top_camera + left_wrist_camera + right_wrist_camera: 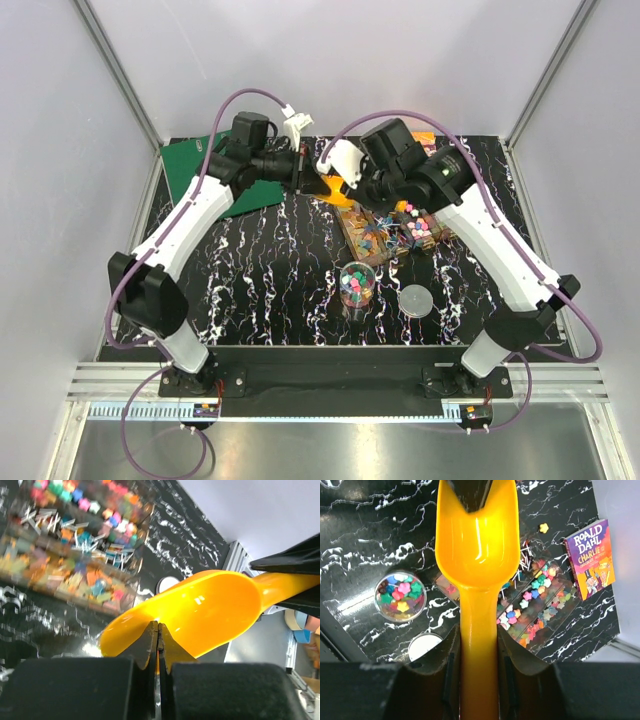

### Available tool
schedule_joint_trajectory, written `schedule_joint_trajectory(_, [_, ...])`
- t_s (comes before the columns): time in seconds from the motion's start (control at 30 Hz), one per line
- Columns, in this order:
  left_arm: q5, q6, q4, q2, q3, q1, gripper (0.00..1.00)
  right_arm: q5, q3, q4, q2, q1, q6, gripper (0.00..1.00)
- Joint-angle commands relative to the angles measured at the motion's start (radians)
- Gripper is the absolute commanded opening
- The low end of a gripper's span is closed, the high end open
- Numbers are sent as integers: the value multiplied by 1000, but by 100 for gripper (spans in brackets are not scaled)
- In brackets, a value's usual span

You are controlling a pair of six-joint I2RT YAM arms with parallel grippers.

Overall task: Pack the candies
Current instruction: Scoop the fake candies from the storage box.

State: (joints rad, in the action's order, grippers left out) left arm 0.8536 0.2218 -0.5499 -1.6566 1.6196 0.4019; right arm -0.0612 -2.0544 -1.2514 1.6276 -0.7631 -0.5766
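Two grippers share glossy yellow plastic scoop (477,535): our right gripper (479,645) clamps handle, our left gripper (158,640) pinches bowl rim. We see tiny multicoloured candies (418,228) in clear tray (352,235) and round cup (340,283) at its 7 o'clock, top view.

The candies (400,591) are tiny flower-shaped sweets in pink, yellow, green, blue, orange and red. One heap sits in a round clear jar (376,599) standing upright on the desk (365,535). Many more lie loose in rows along a long clear tray (559,611) near the jar. A single yellow candy (543,527) lies alone on the desk, close to the tray but apart from it.
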Motion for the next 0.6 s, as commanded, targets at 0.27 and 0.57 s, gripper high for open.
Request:
schedule_joint_trajectory(0.27, [-465,-151,-5,-130,411,-46,38,69,85,130,-115,232,153,0])
schedule_joint_trajectory(0.57, [-492,-202,261,-65,-151,-38,0,11,332,37,-164,356,207,0])
